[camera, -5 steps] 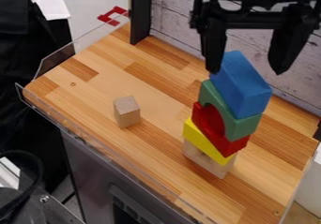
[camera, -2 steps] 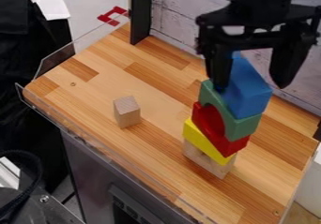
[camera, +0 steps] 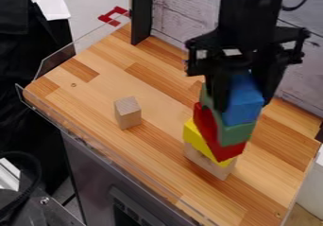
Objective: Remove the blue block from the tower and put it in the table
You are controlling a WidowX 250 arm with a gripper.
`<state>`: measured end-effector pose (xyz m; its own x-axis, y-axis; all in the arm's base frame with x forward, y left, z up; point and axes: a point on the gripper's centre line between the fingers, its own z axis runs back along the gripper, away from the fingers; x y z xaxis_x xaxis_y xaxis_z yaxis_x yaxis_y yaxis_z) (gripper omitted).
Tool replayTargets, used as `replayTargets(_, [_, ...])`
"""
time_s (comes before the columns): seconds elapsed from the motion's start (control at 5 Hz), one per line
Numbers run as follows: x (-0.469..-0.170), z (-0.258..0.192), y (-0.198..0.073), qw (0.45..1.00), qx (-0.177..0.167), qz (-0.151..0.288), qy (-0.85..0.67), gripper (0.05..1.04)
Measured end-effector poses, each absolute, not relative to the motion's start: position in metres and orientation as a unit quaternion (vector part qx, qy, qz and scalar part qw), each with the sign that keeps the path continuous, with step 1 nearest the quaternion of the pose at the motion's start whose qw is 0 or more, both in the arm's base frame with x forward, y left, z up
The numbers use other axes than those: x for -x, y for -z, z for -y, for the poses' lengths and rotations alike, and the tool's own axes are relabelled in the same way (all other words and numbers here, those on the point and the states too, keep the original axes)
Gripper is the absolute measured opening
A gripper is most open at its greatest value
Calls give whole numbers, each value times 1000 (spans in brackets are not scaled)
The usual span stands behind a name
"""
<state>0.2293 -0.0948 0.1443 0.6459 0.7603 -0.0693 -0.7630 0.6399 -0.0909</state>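
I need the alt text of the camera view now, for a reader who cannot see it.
A black tool grips the blue block atop a tower, above a green block, a red block, a yellow block and a wooden base. A small wooden block stands apart on the table, left of the tower.

Black arm (camera: 250, 14) upright; claw (camera: 243, 105) pointing down; gripping.

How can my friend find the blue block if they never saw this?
On the wooden table, look for the tall tower under the robot's black gripper. The blue block is at the very top, between the gripper's two fingers. It's the only blue one; below sit a green block, red block, yellow block and plain wood block.
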Motion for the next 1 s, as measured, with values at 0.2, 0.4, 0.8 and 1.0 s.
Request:
replayTargets(0.2, [-230,94,-144,905,58,-13,-420,565])
replayTargets(0.4, [-234,92,-149,905,62,-7,-422,564])
replayTargets(0.8, [-254,76,-168,889,83,19,-450,564])
replayTargets(1.0, [-260,52,-172,868,78,22,-489,564])
